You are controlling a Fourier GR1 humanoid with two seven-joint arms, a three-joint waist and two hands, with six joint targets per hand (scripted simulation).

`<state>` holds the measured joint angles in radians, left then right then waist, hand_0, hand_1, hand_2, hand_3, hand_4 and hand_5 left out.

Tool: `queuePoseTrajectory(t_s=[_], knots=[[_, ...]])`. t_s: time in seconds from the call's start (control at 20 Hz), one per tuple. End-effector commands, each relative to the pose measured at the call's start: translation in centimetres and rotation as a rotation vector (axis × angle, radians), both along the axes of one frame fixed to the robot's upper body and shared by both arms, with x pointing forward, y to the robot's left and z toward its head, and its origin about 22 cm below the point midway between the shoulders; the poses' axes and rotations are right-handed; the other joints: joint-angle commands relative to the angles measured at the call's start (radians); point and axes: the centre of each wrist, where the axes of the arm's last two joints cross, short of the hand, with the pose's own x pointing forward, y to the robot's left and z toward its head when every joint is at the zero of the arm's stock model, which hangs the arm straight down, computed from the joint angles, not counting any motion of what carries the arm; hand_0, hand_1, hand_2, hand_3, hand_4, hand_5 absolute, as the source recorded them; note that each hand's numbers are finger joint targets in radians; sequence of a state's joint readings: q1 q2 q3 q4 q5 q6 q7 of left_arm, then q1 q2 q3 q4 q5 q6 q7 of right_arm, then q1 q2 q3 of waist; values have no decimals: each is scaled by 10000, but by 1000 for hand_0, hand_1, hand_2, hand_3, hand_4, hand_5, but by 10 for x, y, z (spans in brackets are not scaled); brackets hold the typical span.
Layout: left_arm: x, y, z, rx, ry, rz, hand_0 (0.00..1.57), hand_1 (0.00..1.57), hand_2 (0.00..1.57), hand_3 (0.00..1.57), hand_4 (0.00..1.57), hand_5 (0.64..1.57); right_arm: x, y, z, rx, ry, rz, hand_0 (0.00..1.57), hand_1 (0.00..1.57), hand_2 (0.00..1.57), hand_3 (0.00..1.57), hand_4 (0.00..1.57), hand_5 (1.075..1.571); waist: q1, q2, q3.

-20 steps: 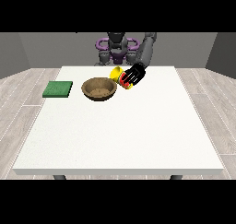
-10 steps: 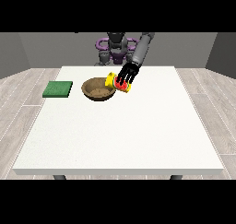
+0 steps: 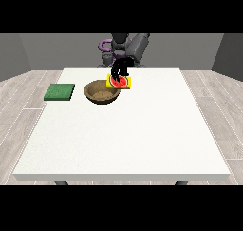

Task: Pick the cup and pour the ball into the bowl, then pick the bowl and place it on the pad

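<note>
1. Cup [image 3: 120, 82]: yellow, with a red print in the middle of its side, tipped onto its side above the bowl's right rim.
2. Hand [image 3: 121, 69] at the view's centre-right: black, reaching down from the grey arm onto the top of the cup.
3. Fingers [image 3: 116, 75]: curled down over the cup's upper face and pinching it, dark tips lying across the red part; thumb not told apart from the rest.
4. Cup relative to fingers: directly under them and touching, yellow body sticking out below and to the right of the fingertips.
5. Bowl [image 3: 96, 93]: brown, round, upright on the table, left of the cup, its right rim overlapped by the cup's lower left edge; touching or just above, cannot tell.
6. Ball: not made out separately.
7. Pad [image 3: 60, 92]: green, flat on the table, well left of the bowl, near the left edge, nothing on it.
8. Table [image 3: 128, 139]: white, wide, bare across the near half.
9. Other hand: hidden near the torso at the far edge, not seen.
</note>
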<state>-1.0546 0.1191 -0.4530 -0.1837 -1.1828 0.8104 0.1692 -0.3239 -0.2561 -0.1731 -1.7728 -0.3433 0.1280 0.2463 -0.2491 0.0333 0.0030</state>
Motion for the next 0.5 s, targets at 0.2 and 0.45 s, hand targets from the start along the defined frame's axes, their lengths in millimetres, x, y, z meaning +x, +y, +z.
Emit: queuePoseTrajectory(t_s=[0.2, 0.45], knots=[[-7, -44, -6, 4747, -350, -718, 1506, 1506, 1571, 1571, 1064, 1501, 5, -20, -33, 107, 1019, -665, 0, 0, 0, 0, 379, 1566, 677, -976, -9], [-20, -79, -3, 5388, -524, -460, 1498, 1498, 1571, 1571, 1047, 1513, 13, -17, -45, -9, 1163, -359, 0, 0, 0, 0, 387, 1566, 426, -1050, -23]])
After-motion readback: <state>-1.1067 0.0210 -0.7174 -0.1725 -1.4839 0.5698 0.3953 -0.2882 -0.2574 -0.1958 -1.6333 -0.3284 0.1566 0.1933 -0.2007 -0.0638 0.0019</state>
